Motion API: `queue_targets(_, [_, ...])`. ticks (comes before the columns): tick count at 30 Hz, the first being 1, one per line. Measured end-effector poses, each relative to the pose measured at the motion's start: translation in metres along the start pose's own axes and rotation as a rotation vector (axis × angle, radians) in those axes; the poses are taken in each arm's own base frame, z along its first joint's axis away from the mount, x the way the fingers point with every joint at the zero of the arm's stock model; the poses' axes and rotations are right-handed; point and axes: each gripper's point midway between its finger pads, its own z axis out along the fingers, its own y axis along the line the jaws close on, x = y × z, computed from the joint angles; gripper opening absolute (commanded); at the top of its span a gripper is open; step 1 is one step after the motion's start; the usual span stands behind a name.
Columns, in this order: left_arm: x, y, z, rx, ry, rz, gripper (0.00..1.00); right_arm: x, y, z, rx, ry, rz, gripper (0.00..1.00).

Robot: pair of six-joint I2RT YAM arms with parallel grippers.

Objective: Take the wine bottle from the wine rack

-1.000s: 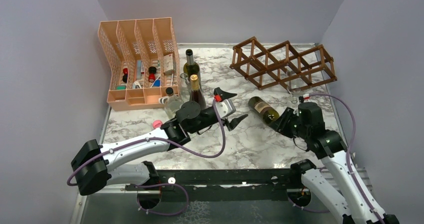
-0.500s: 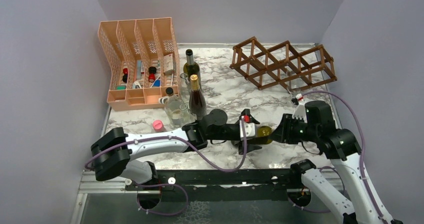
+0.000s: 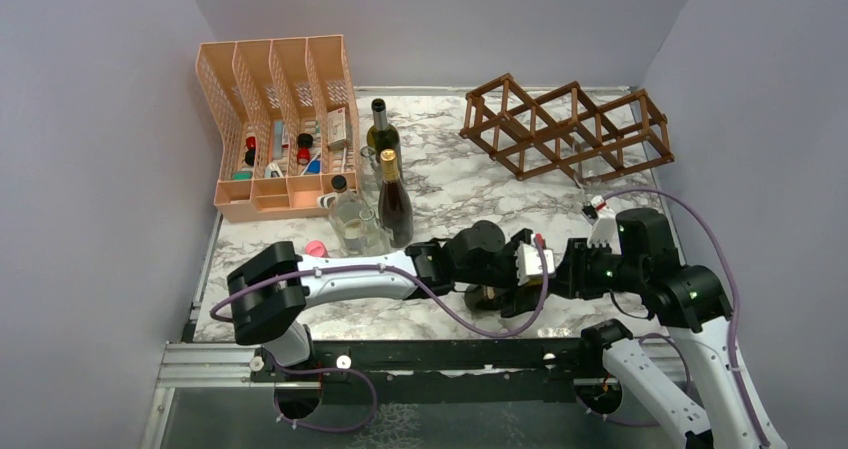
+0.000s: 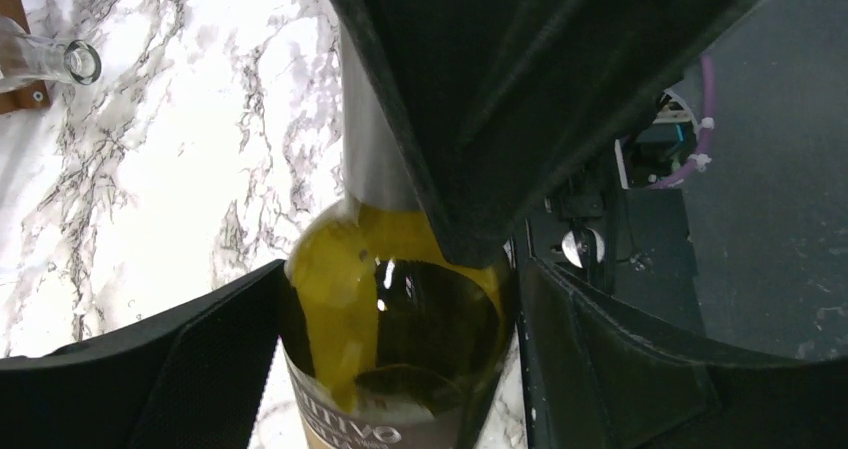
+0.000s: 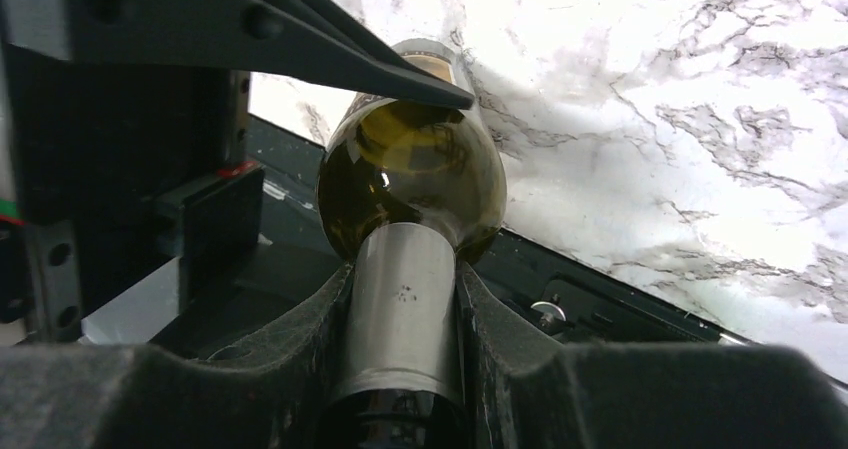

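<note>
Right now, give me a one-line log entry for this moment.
wine bottle: off wine rack | right fingers: shut on neck | left fingers: flanking body, contact unclear

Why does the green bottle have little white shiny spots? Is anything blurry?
Right wrist view: small bright reflections on the wine bottle shoulder; the fingers nearest the lens look soft. Left wrist view: similar glints on the glass. Top view: even light, soft shadows.

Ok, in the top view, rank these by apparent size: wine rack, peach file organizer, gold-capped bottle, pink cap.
Largest: peach file organizer and wine rack, about alike, too close to rank.
Next: the upright gold-capped bottle.
Smallest: the pink cap.
</note>
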Motion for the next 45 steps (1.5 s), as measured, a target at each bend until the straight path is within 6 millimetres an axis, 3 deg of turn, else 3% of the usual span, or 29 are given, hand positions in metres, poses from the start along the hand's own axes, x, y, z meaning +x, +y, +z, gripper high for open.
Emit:
queue_targets(2, [0.002,0.001,0.006,0.002,0.02,-0.026,0.78,-0.001,0.001,-0.001,-0.001,0.005,-0.007,0.01])
queue_targets(8, [0.002,0.006,0.014,-0.033,0.073,-0.05,0.39,-0.001,0.0,-0.005,0.004,0.003,-0.034,0.05])
queue_targets(12, [-0.001,0.009,0.012,-0.07,0.082,-0.049,0.3,-0.004,0.001,-0.007,0.004,-0.007,-0.047,0.41])
queue_targets(15, [-0.005,0.013,0.003,-0.126,0.062,-0.049,0.28,-0.013,0.009,-0.014,-0.014,-0.043,-0.052,0.81])
queue_targets(18, [0.006,0.021,-0.018,-0.212,0.068,-0.069,0.28,-0.034,0.027,-0.033,-0.053,-0.142,-0.079,0.99])
queue_targets(20, [0.012,0.025,-0.035,-0.267,0.065,-0.073,0.26,-0.048,0.04,-0.05,-0.082,-0.225,-0.103,1.0])
queue_targets(25, [0.024,0.038,-0.069,-0.402,0.059,-0.083,0.25,-0.064,0.056,-0.07,-0.12,-0.324,-0.127,1.0])
queue_targets(30, [0.035,0.061,-0.106,-0.574,0.015,-0.102,0.27,-0.064,0.054,-0.069,-0.115,-0.328,-0.121,1.0])
queue_targets(38, [0.052,0.13,-0.173,-0.875,-0.095,-0.218,0.26,-0.058,0.046,-0.06,-0.097,-0.305,-0.088,1.0])
queue_targets(45, [0.049,0.142,-0.182,-0.92,-0.178,-0.257,0.28,-0.056,0.044,-0.059,-0.093,-0.304,-0.075,1.0])
